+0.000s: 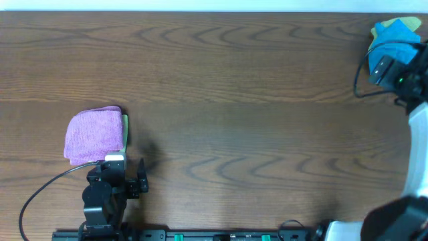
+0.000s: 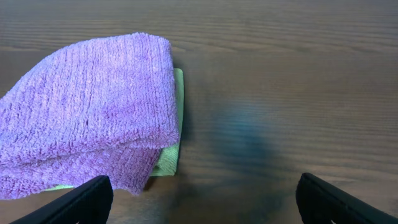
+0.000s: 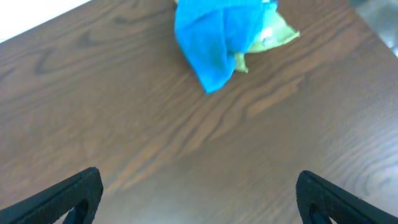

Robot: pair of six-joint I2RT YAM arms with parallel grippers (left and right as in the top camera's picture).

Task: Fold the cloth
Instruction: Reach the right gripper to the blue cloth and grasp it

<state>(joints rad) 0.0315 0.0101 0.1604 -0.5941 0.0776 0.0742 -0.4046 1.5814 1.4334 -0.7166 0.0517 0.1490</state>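
Observation:
A folded purple cloth (image 1: 93, 135) lies at the left of the table on top of a folded green cloth (image 1: 125, 127); both show in the left wrist view, purple (image 2: 93, 106) over green (image 2: 173, 149). My left gripper (image 1: 124, 177) is open and empty just in front of the pile (image 2: 202, 199). A crumpled blue cloth (image 1: 394, 37) with a yellow-green cloth under it lies at the far right corner; the right wrist view shows the blue (image 3: 217, 31) and the yellow-green (image 3: 273, 34). My right gripper (image 3: 199, 196) is open and empty, short of that heap.
The brown wooden table (image 1: 234, 100) runs to a white back edge (image 3: 37, 18) just beyond the blue cloth. A black cable (image 1: 40, 191) loops at the front left beside the left arm's base.

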